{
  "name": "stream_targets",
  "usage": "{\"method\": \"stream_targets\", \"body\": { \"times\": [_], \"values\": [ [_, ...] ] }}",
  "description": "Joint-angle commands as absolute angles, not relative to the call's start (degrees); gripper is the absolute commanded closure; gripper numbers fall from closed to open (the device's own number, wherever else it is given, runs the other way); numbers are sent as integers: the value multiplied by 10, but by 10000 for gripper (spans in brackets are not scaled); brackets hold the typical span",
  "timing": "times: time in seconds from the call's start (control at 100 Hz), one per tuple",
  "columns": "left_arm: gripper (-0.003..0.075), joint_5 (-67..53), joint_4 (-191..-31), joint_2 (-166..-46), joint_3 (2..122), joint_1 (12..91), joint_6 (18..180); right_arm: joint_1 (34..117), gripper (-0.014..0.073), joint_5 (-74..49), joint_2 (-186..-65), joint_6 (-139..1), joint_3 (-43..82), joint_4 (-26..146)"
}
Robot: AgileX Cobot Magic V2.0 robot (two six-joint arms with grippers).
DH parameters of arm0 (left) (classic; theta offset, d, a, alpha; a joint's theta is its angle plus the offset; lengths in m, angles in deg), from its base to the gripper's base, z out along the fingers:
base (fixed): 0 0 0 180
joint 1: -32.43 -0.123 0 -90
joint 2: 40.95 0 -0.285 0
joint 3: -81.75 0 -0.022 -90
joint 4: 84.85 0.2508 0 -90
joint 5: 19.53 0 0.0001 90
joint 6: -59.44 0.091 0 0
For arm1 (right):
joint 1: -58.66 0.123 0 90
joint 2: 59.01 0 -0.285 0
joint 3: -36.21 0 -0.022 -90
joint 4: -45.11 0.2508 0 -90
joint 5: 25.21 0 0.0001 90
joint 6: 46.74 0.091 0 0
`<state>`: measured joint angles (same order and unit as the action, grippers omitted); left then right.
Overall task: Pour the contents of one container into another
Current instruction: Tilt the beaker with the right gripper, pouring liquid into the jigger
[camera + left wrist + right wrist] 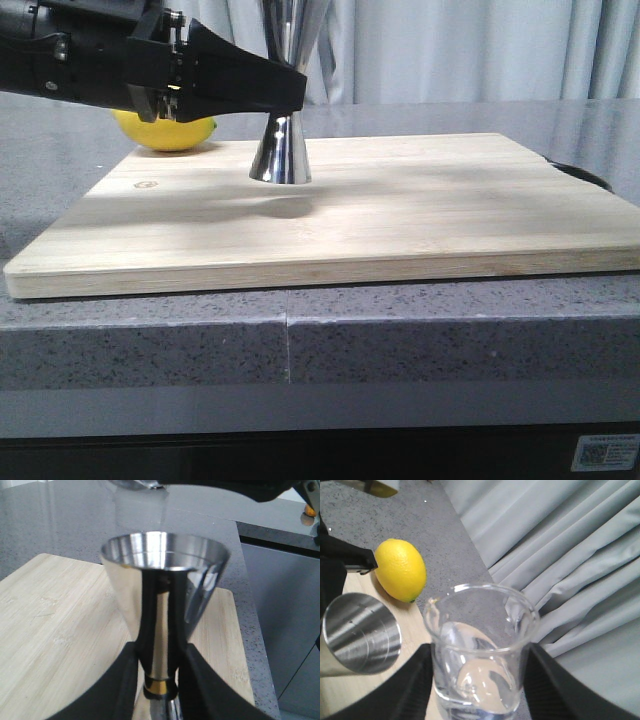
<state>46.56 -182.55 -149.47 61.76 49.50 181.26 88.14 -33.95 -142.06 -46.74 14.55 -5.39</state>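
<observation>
The steel jigger (281,160) is held upright just above the wooden cutting board (420,220). My left gripper (290,100) comes in from the left and is shut on the jigger's narrow waist, just above the gold band (159,687). The left wrist view looks into the jigger's open top cup (165,555). My right gripper (477,680) is shut on the clear glass beaker (480,645), held above and beside the jigger's mouth (362,640). The beaker looks tilted, with a little clear liquid low inside. In the front view the right gripper and the beaker are out of frame.
A yellow lemon (165,133) lies on the board's back left corner, close to my left gripper. A dark round object (585,175) shows past the board's right edge. Pale curtains (560,555) hang behind the counter.
</observation>
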Motion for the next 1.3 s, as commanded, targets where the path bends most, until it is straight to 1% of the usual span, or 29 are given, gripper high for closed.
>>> {"method": "stream_targets", "body": {
  "times": [0.0,1.29],
  "values": [
    [584,532,-1864,-1470,634,501,1814,881,369,-372,-1397,-467,168,-58],
    [584,532,-1864,-1470,634,501,1814,881,369,-375,-1397,-467,168,-159]
  ]
}}
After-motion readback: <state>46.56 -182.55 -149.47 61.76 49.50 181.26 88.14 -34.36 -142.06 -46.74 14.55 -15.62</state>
